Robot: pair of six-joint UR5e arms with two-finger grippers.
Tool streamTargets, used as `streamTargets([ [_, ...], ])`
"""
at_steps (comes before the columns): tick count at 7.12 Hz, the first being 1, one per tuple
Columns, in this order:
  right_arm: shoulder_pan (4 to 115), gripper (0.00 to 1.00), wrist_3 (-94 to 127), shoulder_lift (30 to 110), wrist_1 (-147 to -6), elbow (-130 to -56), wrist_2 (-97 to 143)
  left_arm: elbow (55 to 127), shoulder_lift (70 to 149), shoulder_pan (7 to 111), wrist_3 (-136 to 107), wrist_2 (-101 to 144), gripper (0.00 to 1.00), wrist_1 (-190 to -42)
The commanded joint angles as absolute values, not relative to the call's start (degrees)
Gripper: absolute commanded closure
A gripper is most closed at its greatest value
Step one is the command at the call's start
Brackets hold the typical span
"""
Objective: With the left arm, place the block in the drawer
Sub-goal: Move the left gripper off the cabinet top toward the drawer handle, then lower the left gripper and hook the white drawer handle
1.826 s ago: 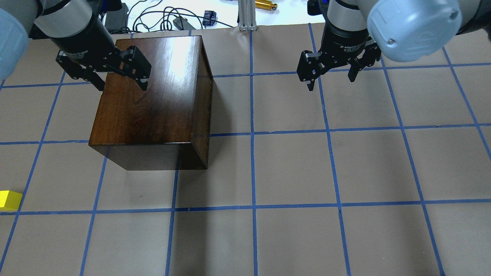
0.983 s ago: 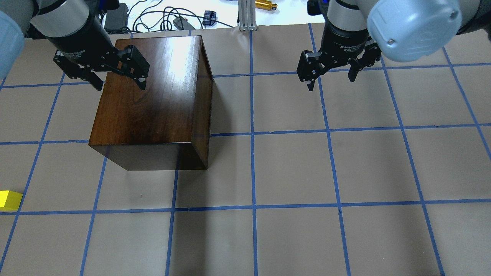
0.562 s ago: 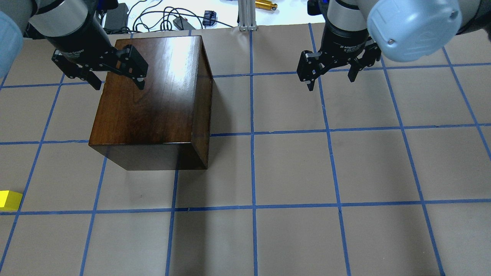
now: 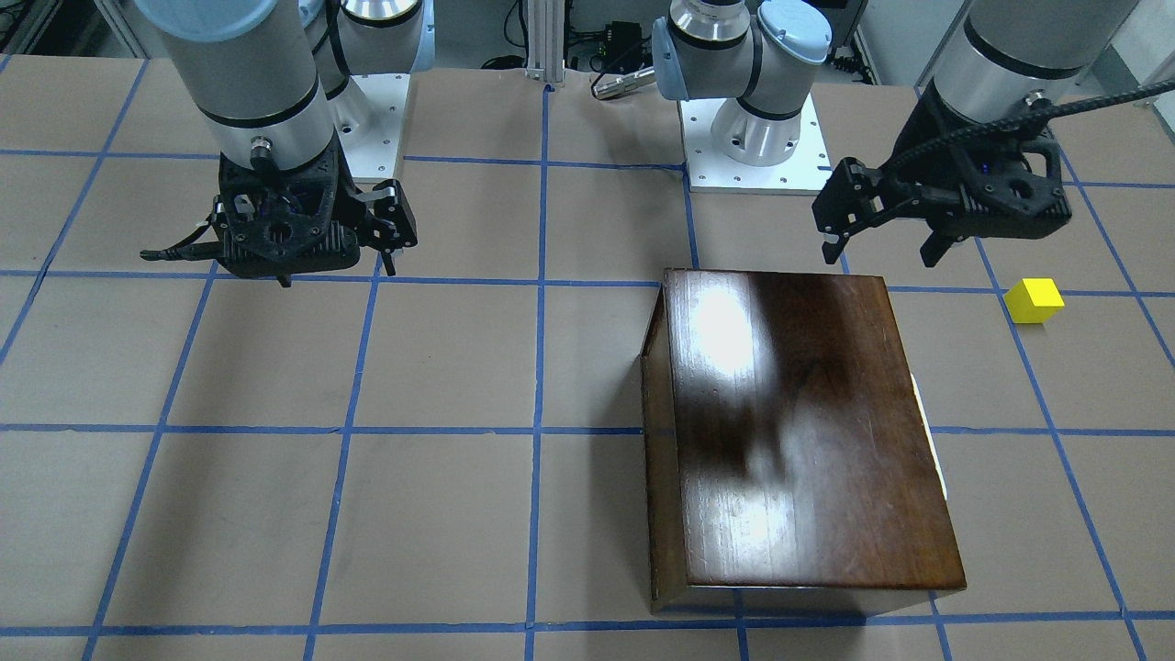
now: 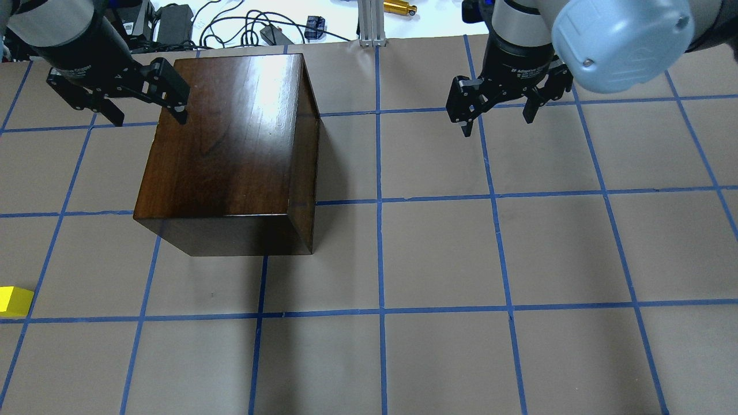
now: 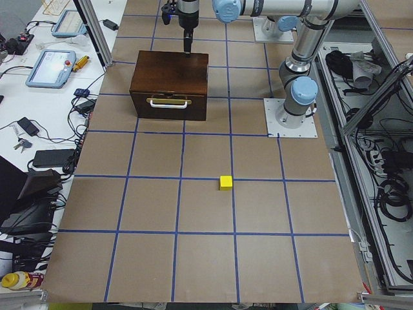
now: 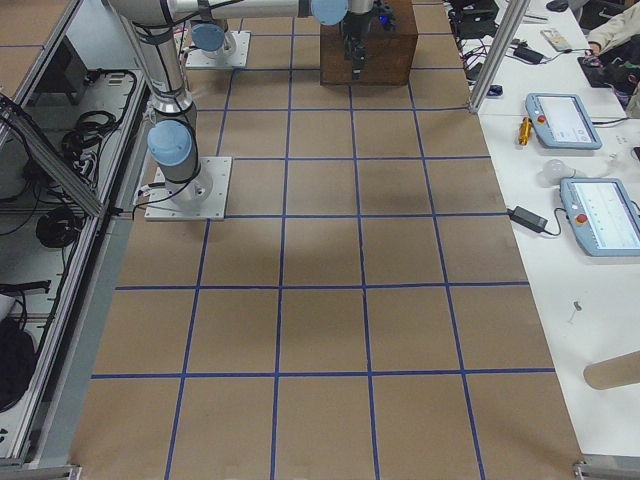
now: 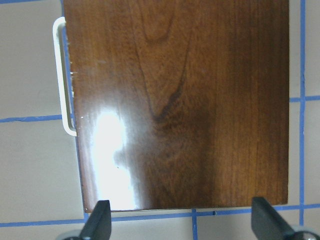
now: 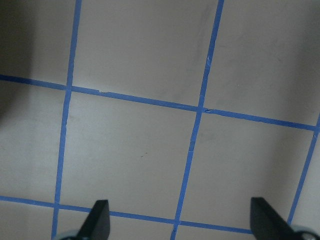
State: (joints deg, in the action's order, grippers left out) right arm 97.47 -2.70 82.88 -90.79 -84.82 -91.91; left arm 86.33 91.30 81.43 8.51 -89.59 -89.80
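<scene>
The yellow block [image 5: 14, 301] [image 4: 1035, 300] [image 6: 226, 183] lies on the brown paper table, off to my left of the dark wooden box [image 5: 230, 132] [image 4: 799, 431] [image 8: 180, 100]. The drawer is shut; its front with the white handle [image 6: 169, 102] [image 8: 61, 75] faces the block's side. My left gripper [image 5: 149, 114] [image 4: 881, 250] [image 8: 181, 222] is open and empty, high above the box's handle-side edge. My right gripper [image 5: 497, 122] [image 9: 180, 222] is open and empty over bare table to the box's right.
The two arm bases [image 4: 753, 138] stand on plates at the table's robot side. A white bench with cables and a gold cylinder [image 5: 399, 7] lies beyond the far edge, behind an aluminium post [image 5: 369, 23]. Blue tape lines grid the table.
My left gripper has moved left in the overhead view, from over the box's top towards its left edge, still open. The right gripper, box and block have not moved.
</scene>
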Motion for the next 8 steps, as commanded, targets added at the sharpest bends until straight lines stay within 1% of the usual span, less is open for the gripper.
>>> streamTargets([
  [1,97.5,0.0,-2.7,82.9,-90.8,-84.8,-91.9,86.0,93.2,73.8,13.0,-89.5,0.0,-89.5],
  [4,97.5,0.0,-2.7,82.9,-90.8,-84.8,-91.9,85.6,98.3,66.2,17.9,-89.3,0.0,-86.8],
  [6,97.5,0.0,-2.7,82.9,-90.8,-84.8,-91.9,85.7,103.6,65.0,19.8,-86.5,0.0,-85.9],
  [8,97.5,0.0,-2.6,82.9,-90.8,-84.8,-91.9,86.6,106.8,64.7,25.6,-82.6,0.0,-84.5],
])
